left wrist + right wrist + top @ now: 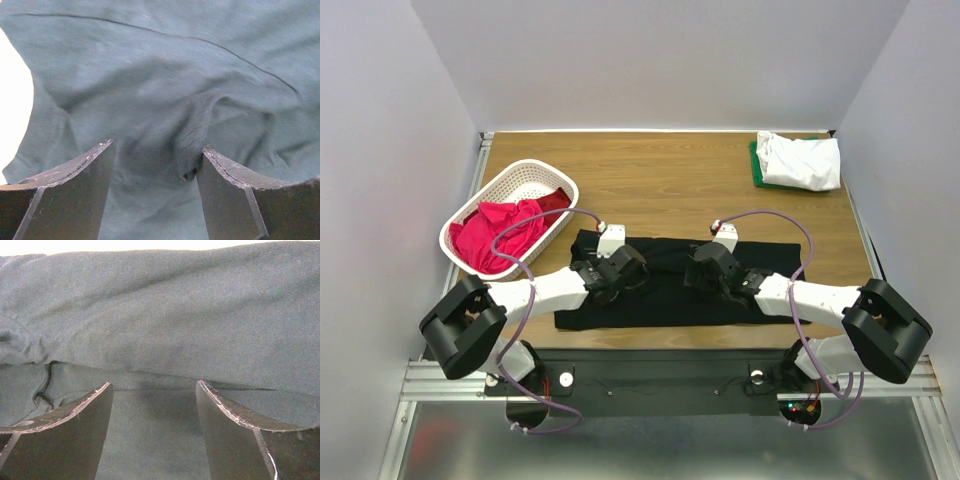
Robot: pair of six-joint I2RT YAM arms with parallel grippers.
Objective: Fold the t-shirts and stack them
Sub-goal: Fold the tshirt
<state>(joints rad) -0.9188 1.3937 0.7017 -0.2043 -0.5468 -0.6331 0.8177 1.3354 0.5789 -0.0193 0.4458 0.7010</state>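
Note:
A large black t-shirt [670, 300] lies folded into a long band across the near middle of the table. My left gripper [618, 272] hovers low over its left part and my right gripper [708, 270] over its right part. In the left wrist view the left gripper [157, 147] stands open over the dark fabric [150, 80], with a raised wrinkle [192, 150] beside the right finger. In the right wrist view the right gripper [154, 385] is open at a fold edge [150, 382], nothing pinched. A white t-shirt [800, 160] lies folded on a green one [757, 165] at the back right. A pink-red t-shirt [505, 232] is bunched in the basket.
The white lattice basket [525, 180] stands at the back left of the wooden table [660, 180]. White walls close in the table on three sides. Purple cables loop over both arms.

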